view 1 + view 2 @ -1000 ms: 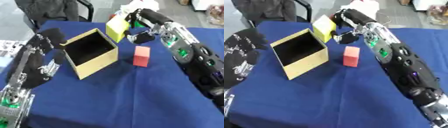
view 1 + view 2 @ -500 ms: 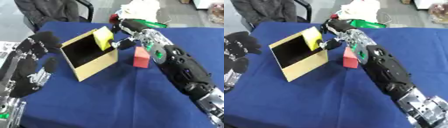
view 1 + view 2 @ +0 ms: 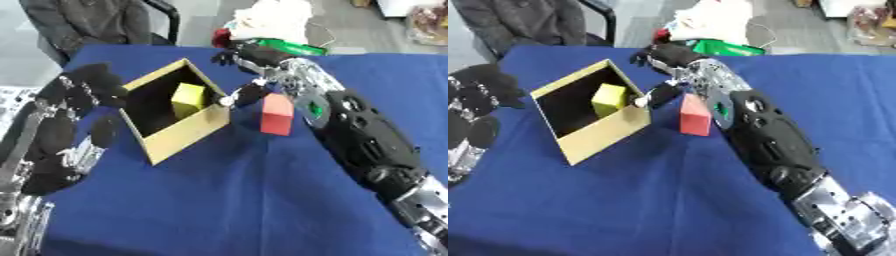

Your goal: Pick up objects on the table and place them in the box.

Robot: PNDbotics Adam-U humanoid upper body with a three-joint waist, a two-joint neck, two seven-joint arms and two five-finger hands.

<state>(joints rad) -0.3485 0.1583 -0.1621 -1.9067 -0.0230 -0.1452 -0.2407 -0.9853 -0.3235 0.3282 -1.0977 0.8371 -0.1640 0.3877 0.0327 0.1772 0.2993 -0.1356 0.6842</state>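
Note:
The open tan cardboard box stands on the blue cloth at centre left. A yellow block sits inside it against the far right wall. My right hand hovers just past the box's right corner, open, with its thumb pointing down at the rim and holding nothing. A red block stands upright on the cloth right of the box, beside my right forearm. My left hand is next to the box's left side with relaxed fingers, open; whether it touches the box I cannot tell.
At the table's far edge lie a white bundle, a green thing and a small red thing. A chair with a dark jacket stands behind the far left corner. Blue cloth covers the table.
My right hand carried the yellow block left over the box and let it go; the block now sits inside. My left hand moved slightly away from the box. The camera also shifted.

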